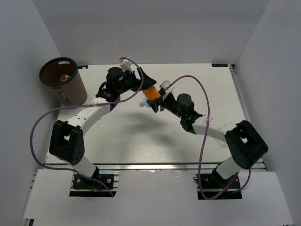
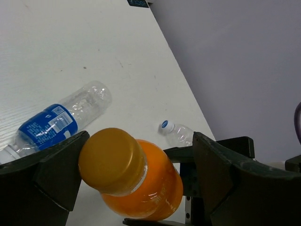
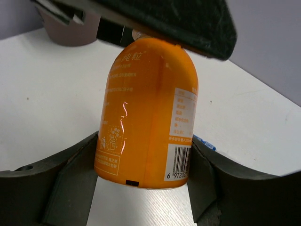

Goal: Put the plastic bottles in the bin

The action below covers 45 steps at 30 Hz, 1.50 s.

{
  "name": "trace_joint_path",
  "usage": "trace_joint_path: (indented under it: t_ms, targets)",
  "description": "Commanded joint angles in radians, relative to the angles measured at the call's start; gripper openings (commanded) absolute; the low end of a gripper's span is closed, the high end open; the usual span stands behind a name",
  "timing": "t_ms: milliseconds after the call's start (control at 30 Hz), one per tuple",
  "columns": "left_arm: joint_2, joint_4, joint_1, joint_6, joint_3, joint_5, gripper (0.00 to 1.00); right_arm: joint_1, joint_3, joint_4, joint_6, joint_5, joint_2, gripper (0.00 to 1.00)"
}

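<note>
An orange-filled bottle hangs in the air over the table's middle, between my two grippers. My right gripper is shut on its lower body; in the right wrist view both fingers press the bottle. My left gripper is open, its jaws astride the bottle's cap with a gap on one side. A clear bottle with a blue label and a small clear bottle lie on the table below. The dark-brown bin stands at the far left, with something orange inside.
Purple cables loop from both arms over the table. White walls enclose the table on the left, back and right. The bin's side also shows at the top left of the right wrist view.
</note>
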Motion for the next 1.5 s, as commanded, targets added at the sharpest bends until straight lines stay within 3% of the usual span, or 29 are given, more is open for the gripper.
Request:
trace_joint_path:
  t_ms: [0,100,133,233,267,333,367,533,667,733,833,867,1000,1200,1300,1367,1433,1467]
  targets:
    - [-0.017,0.030,-0.010,0.007,0.038,0.018,0.92,0.009,0.038,0.161,0.053,0.062,-0.006,0.45]
    - [-0.024,0.042,-0.013,0.006,0.038,0.030,0.73,0.012,0.029,0.181,0.054,0.073,-0.004,0.50]
    - [-0.027,0.047,-0.013,0.006,0.035,0.031,0.59,0.012,0.024,0.187,0.048,0.074,-0.006,0.52]
    - [-0.038,0.065,-0.013,0.006,0.025,0.030,0.37,0.012,0.001,0.199,0.045,0.071,-0.015,0.60]
    - [-0.043,0.067,-0.013,0.007,0.025,0.028,0.34,0.012,-0.011,0.198,0.045,0.070,-0.017,0.68]
    - [-0.043,0.047,-0.013,0.027,0.044,0.027,0.31,0.012,-0.025,0.185,0.045,0.062,-0.030,0.78]
    - [-0.040,0.033,-0.011,0.041,0.057,0.019,0.29,0.012,-0.044,0.181,0.046,0.062,-0.038,0.88]
    - [-0.044,-0.091,0.047,0.130,0.163,-0.057,0.26,0.012,-0.084,0.113,0.045,0.099,-0.082,0.90]
    - [-0.058,-0.090,0.234,0.108,0.219,-0.028,0.25,0.009,-0.089,0.041,-0.025,0.134,-0.089,0.89]
    - [-0.073,-0.126,0.326,0.154,0.283,-0.089,0.25,0.012,-0.048,-0.105,-0.058,0.152,-0.092,0.89]
    - [-0.077,-0.284,0.412,0.262,0.372,-0.344,0.26,0.009,0.014,-0.247,-0.072,0.241,-0.087,0.89]
    - [-0.077,-0.331,0.452,0.292,0.408,-0.528,0.26,0.006,0.020,-0.263,-0.073,0.266,-0.083,0.89]
    - [-0.074,-0.372,0.561,0.328,0.441,-0.833,0.28,-0.005,0.014,-0.301,-0.110,0.301,-0.087,0.89]
    - [-0.047,-0.364,0.651,0.331,0.453,-0.916,0.28,-0.025,0.017,-0.393,-0.225,0.192,-0.090,0.89]
    - [-0.028,-0.324,0.673,0.339,0.441,-0.950,0.34,-0.036,0.015,-0.419,-0.329,0.148,-0.079,0.89]
    - [0.009,-0.335,0.682,0.345,0.456,-0.923,0.52,-0.048,0.017,-0.431,-0.455,0.148,-0.073,0.89]
    - [0.041,-0.391,0.688,0.351,0.518,-0.923,0.86,-0.080,0.035,-0.474,-0.547,0.073,-0.063,0.89]
    - [0.066,-0.412,0.690,0.351,0.542,-0.926,0.98,-0.092,0.082,-0.520,-0.654,-0.017,-0.049,0.89]
